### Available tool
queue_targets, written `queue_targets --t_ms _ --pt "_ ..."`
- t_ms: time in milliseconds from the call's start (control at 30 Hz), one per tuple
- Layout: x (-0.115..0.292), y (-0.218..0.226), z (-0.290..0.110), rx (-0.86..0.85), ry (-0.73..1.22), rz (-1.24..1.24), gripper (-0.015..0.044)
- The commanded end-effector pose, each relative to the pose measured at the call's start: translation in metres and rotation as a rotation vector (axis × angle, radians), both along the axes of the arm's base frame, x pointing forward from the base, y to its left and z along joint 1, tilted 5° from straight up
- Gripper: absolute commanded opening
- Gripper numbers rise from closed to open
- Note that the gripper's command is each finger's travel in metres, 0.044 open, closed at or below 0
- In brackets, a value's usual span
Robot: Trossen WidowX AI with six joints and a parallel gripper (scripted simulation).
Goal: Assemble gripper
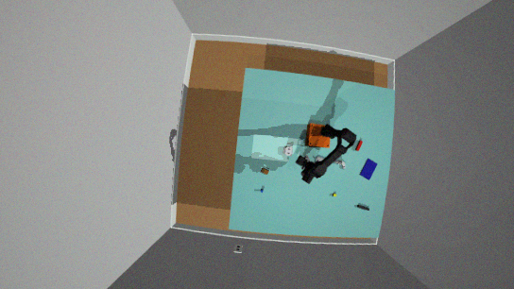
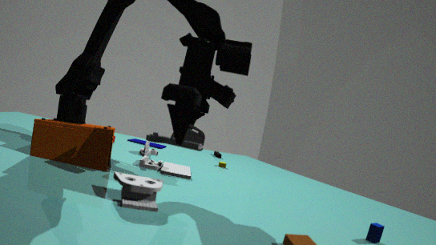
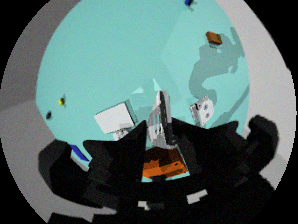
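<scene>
Pale turquoise tabletop [image 1: 293, 212] [image 2: 240, 188] [image 3: 115, 55], grey walls [image 1: 85, 118] [image 2: 341, 80] [image 3: 270, 75]

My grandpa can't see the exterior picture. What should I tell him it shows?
A black gripper holds a grey part above a blue-green table. Its arm rises from an orange box, and a pale piece with two round holes sits nearer the viewer.
</scene>
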State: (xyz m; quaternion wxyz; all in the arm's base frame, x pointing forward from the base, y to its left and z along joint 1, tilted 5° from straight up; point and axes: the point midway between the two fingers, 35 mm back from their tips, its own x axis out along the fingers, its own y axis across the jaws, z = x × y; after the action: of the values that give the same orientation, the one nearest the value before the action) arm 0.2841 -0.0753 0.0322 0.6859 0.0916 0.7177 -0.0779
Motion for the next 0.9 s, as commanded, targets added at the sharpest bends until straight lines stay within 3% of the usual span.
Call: queue_targets --t_ms 0,867 --pt "0.003 0.013 0.001 0.006 -0.002 0.004 0.0134" --pt "0.006 0.099 0.004 0.018 -0.005 0.056 0.0134"
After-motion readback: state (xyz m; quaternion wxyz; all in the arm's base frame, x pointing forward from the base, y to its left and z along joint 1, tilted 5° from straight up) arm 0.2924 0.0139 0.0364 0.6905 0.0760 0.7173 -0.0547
